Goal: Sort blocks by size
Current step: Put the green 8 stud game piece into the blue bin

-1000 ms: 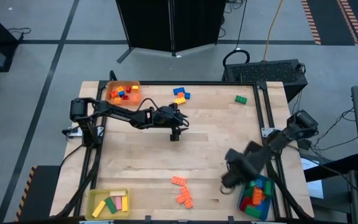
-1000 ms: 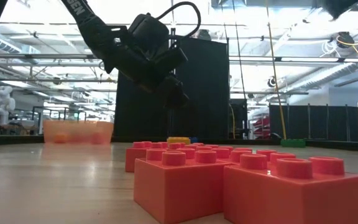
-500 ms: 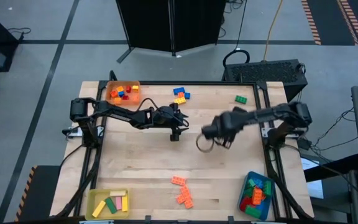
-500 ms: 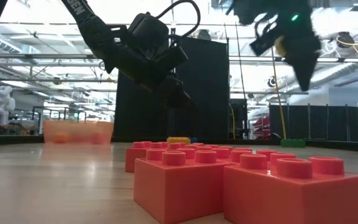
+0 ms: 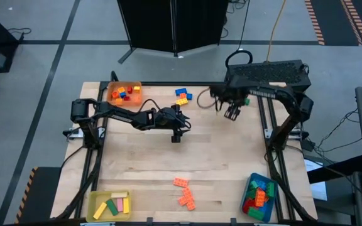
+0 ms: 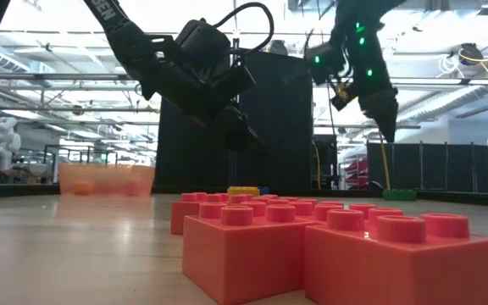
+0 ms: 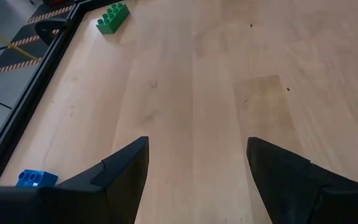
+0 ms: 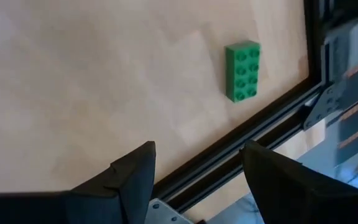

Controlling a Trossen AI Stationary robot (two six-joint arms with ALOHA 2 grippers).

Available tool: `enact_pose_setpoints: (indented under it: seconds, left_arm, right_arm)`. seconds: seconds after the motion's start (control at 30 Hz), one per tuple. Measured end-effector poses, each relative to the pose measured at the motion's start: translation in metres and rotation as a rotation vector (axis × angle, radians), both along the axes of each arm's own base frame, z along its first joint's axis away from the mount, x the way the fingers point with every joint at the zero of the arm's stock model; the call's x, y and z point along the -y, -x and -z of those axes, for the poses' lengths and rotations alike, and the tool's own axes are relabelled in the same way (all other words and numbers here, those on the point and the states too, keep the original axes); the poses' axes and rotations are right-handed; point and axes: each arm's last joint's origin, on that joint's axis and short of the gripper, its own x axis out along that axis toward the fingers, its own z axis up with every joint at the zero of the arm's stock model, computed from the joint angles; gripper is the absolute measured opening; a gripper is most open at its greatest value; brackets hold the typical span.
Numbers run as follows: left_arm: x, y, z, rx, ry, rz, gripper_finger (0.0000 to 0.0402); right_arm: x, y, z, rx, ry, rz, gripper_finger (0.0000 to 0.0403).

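The right gripper (image 5: 232,113) hangs above the far part of the table (image 5: 219,157), fingers spread and empty. Just beyond it, close to the black frame rail (image 8: 253,155) at the table's far right corner, lies a green block (image 5: 243,100) — flat on the wood, studs up, well clear of the fingertips. In the right wrist view that same green block (image 8: 242,71) sits ahead of the open fingers, beside the rail.

The left gripper (image 5: 176,133) hovers over the table's middle, its fingers also apart with only bare wood between them. Behind it, toward the far edge, is a small cluster of blue and yellow blocks (image 5: 182,95). Off to its left, at the far left corner, the orange tray (image 5: 125,93) holds small red, orange and yellow blocks.

Well away from both grippers, near the front edge, a few orange blocks (image 5: 183,192) lie loose on the wood — these fill the foreground of the low view (image 6: 337,250). The yellow tray (image 5: 110,205) at the front left holds long bars, and the blue tray (image 5: 259,196) at the front right holds mixed-colour blocks.
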Motion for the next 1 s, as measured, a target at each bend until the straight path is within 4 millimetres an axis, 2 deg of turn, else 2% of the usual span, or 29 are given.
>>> enact_pose_setpoints:
  seconds: [0.23, 0.47, 0.67, 0.9, 1.0]
  left_arm:
    - [0.0, 0.0, 0.0, 0.001, 0.0, 0.0, 0.0272]
    - [0.0, 0.0, 0.0, 0.001, -0.002, 0.001, 0.0272]
    - [-0.002, -0.001, -0.002, 0.022, -0.028, 0.011, 0.0272]
    - [-0.002, -0.003, -0.006, 0.052, -0.078, 0.026, 0.0272]
    - [-0.005, -0.002, -0.005, 0.043, -0.076, 0.018, 0.0272]
  right_arm:
    - [0.055, 0.021, 0.028, -0.054, -0.116, 0.148, 0.0231]
    - [0.084, 0.024, 0.07, -0.239, -0.226, 0.02, 0.0231]
    - [0.111, 0.015, 0.089, -0.292, -0.27, -0.025, 0.0231]
    - [0.147, -0.003, 0.093, -0.288, -0.325, 0.071, 0.0231]
    - [0.159, -0.008, 0.099, -0.233, -0.347, 0.112, 0.0231]
